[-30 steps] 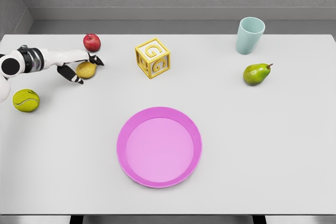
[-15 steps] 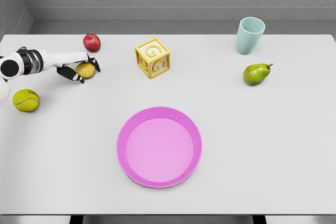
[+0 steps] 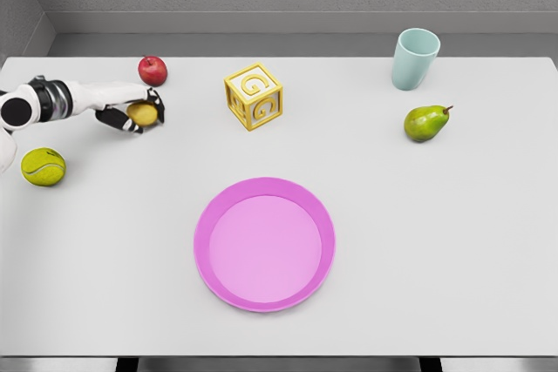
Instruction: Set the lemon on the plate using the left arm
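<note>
The yellow lemon (image 3: 143, 113) is at the table's far left, just below a red apple (image 3: 153, 70). My left hand (image 3: 137, 109) reaches in from the left edge and its fingers are curled around the lemon, thumb side below and fingers above. The round pink plate (image 3: 264, 243) lies flat in the middle of the table, well to the lower right of the hand, with nothing on it. The right arm does not show.
A yellow letter block (image 3: 253, 95) stands right of the lemon. A green tennis ball (image 3: 43, 166) lies near the left edge. A pale teal cup (image 3: 414, 58) and a green pear (image 3: 425, 122) sit at the back right.
The left hand's fingers have closed in on the lemon, and hand and lemon now sit slightly higher in the picture than a second ago.
</note>
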